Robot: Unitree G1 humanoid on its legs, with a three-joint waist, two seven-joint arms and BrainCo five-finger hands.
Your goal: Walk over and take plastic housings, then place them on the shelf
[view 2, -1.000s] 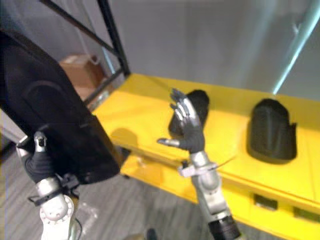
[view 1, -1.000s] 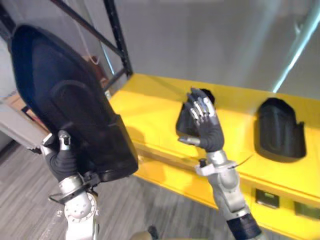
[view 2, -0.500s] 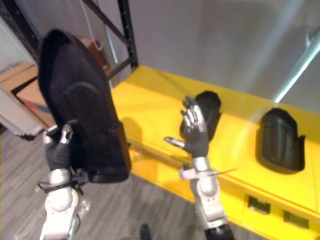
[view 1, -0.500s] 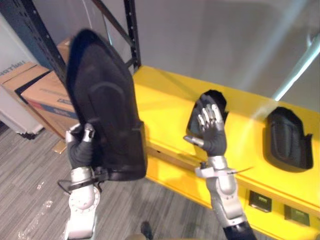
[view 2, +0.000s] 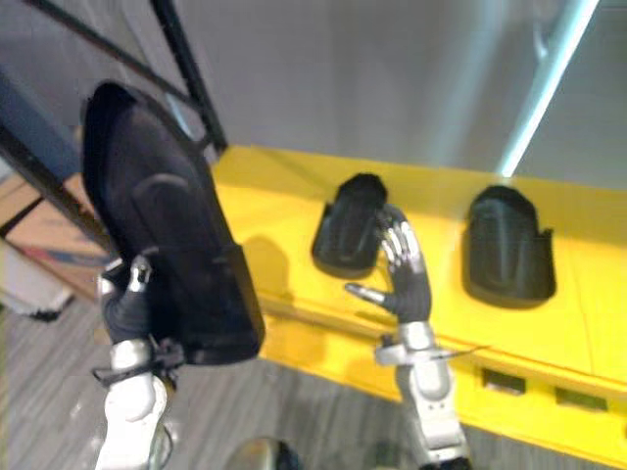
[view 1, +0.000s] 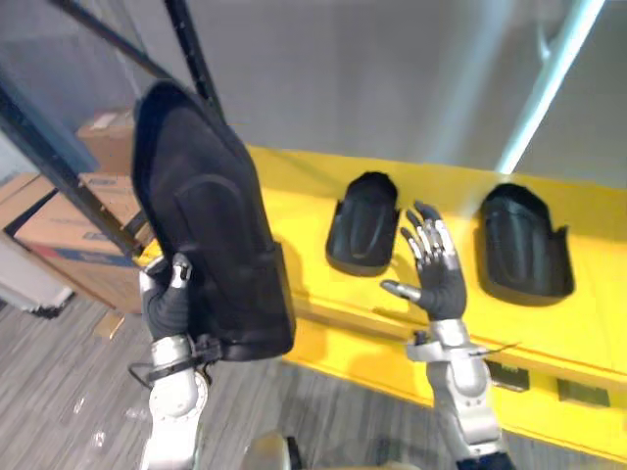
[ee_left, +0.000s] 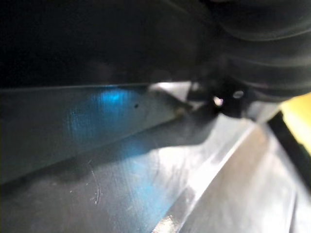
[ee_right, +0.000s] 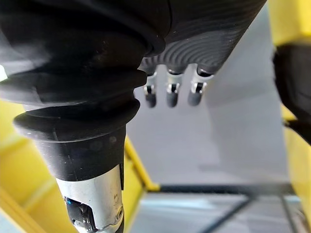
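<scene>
The left hand (view 1: 168,299) grasps the big housing (view 1: 211,245) at its lower left edge, thumb on the face and fingers wrapped behind, so the shell stands upright and tilts a little toward the shelf (view 1: 294,211). Holding it low and on end likely keeps the wide black shell clear of the rack post (view 1: 191,49) on the far left and lets its bottom edge reach the yellow surface first. It hangs in the air at the shelf's left near corner, not yet over it. Two smaller housings already lie on the shelf, one in the middle (view 1: 362,223) and one to the right (view 1: 519,245), well apart, which leaves the left end bare for this piece. The right hand (view 1: 438,279) is raised before the shelf's near edge with fingers released and spread, holding nothing, placed where it could steady the shell as it goes down. Cardboard boxes (view 1: 59,220) sit on the floor at the left, below the load
</scene>
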